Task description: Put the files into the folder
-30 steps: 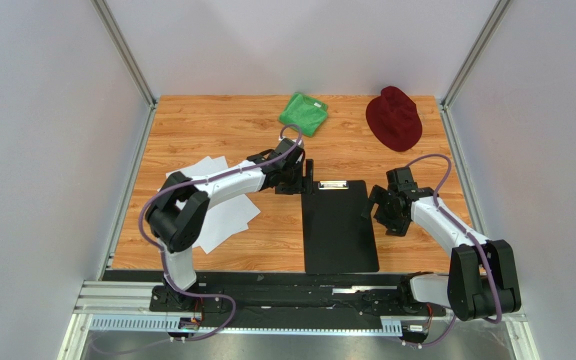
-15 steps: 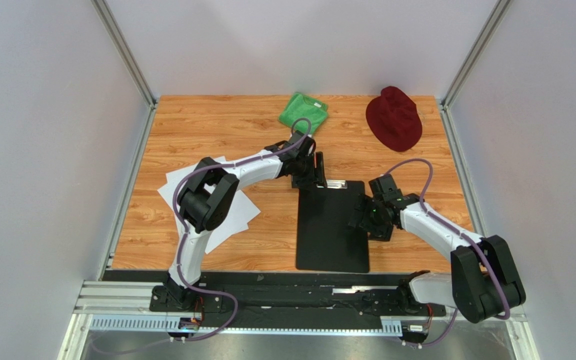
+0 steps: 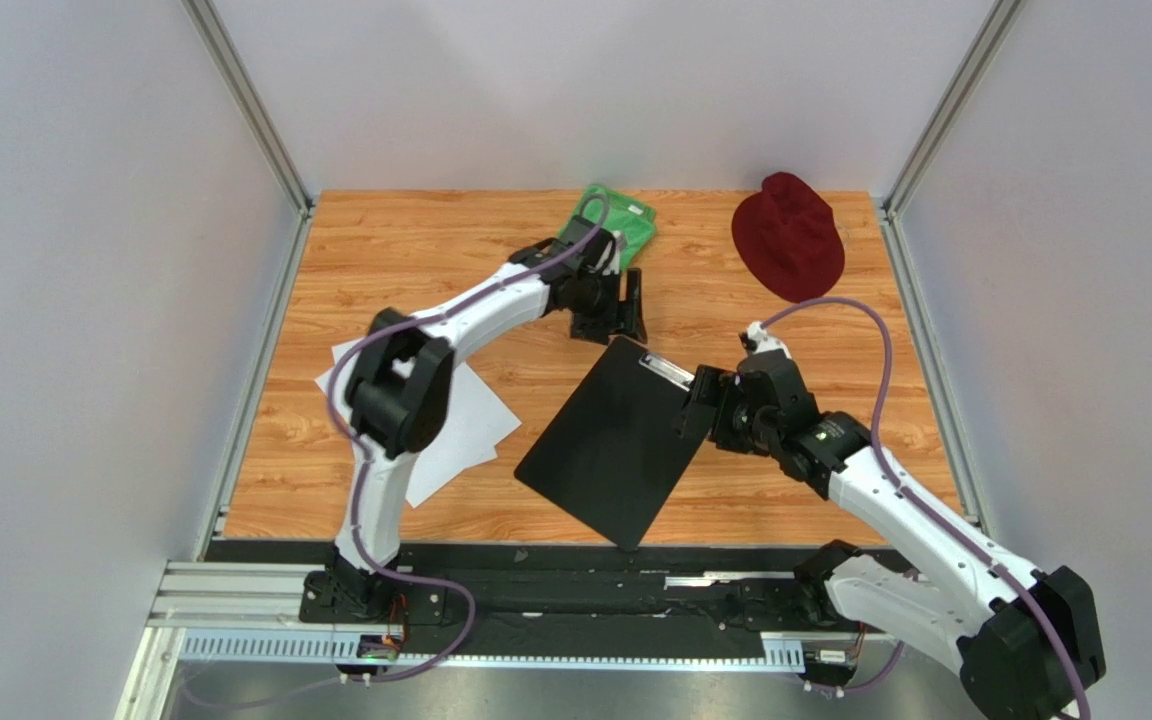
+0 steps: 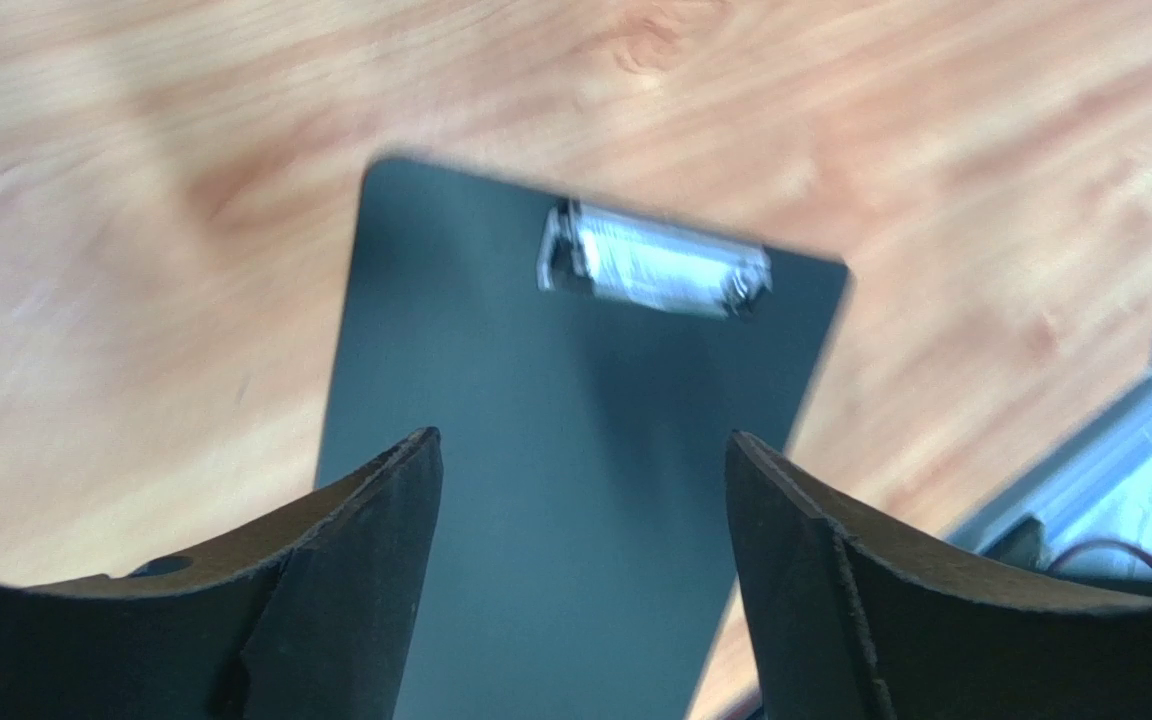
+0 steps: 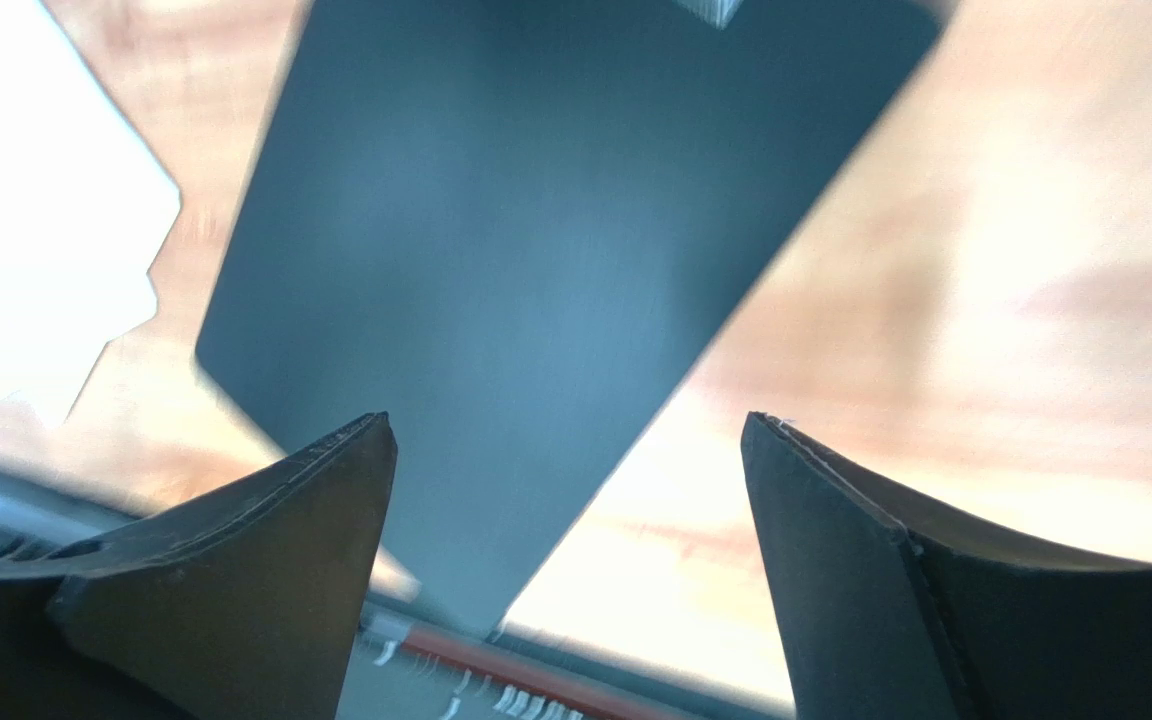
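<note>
**Two empty grippers by one slanted folder**

The left gripper point(image 4: 582, 438) holds its two fingers spread with nothing between them, and so does the right gripper point(image 5: 567, 423). One flat black rectangular folder point(image 3: 612, 446) lies slanted on the wooden table point(image 3: 387, 248), its one silver clip point(image 4: 654, 260) at the far end. The left gripper is just beyond the clip and the right is at the folder's right edge. The white paper files point(image 3: 455, 428), at least two overlapping sheets, lie apart to its left. One green cloth point(image 3: 632, 225) and one dark red hat point(image 3: 788, 236) sit behind.

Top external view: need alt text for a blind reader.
A black folder lies skewed on a wooden table, right gripper at its clip end, left gripper beyond it by a green cloth. White files lie left of it; a dark red hat sits far right.
</note>
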